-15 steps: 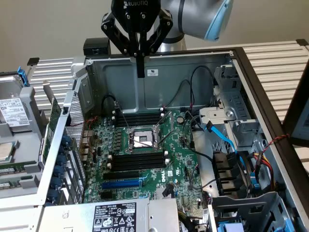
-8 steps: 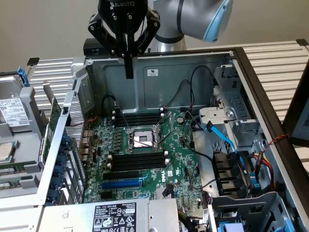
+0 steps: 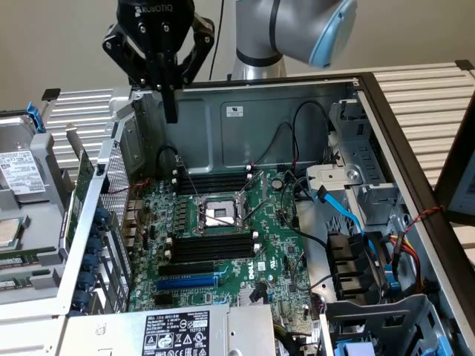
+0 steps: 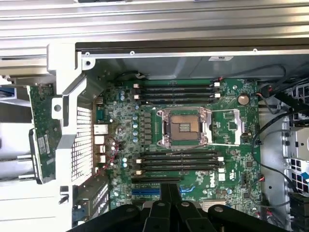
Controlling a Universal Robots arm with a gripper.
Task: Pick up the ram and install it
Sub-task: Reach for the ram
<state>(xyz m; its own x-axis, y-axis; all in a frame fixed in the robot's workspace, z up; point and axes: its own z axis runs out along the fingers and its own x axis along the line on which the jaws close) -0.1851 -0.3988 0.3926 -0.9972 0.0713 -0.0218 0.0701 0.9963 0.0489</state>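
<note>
Looking at the long thin green ram stick with a white label (image 4: 43, 121): lying in a grey holder outside the grey metal computer case (image 3: 245, 141), at the exterior view's lower left edge. Black robot gripper (image 3: 171, 115) well apart, hanging above the green motherboard (image 3: 278, 259), jaws pressed together, pinching nothing.
</note>
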